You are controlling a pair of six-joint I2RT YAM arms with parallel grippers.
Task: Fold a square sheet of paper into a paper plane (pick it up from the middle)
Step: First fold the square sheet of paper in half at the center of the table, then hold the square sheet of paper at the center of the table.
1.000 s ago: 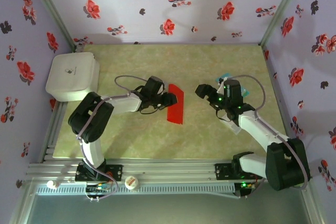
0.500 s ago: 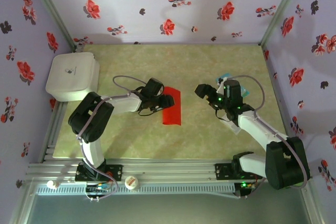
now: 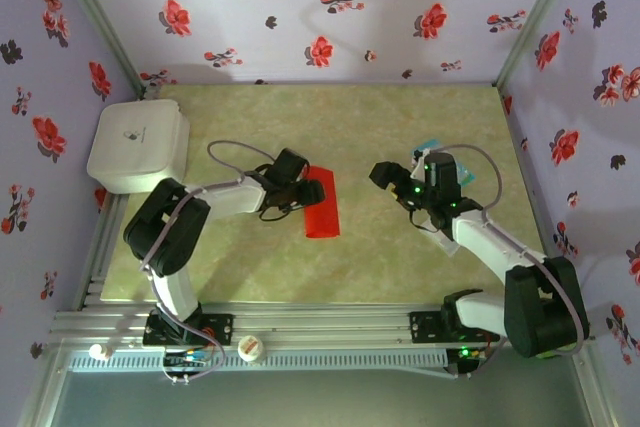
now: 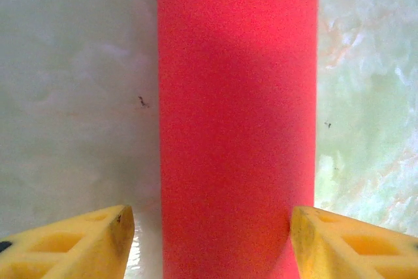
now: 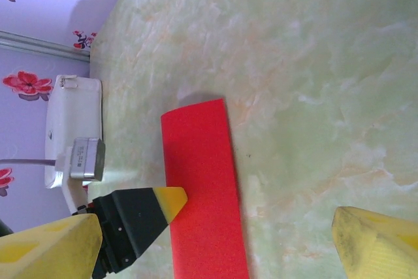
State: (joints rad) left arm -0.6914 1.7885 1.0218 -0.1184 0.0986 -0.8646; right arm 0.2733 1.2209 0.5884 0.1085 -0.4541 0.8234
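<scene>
Mid-fold: red paper (image 3: 322, 209) lies narrow. Left gripper (image 3: 311, 193) spread astride it, right gripper (image 3: 382, 176) spread nearby. Next likely: pinch an edge.

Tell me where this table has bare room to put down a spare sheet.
Bare table runs along the back wall, from the white box across to the light-blue packet, and along the near edge between the arm bases. The middle is crowded: the left gripper sits over the red paper, the right gripper facing it.
</scene>
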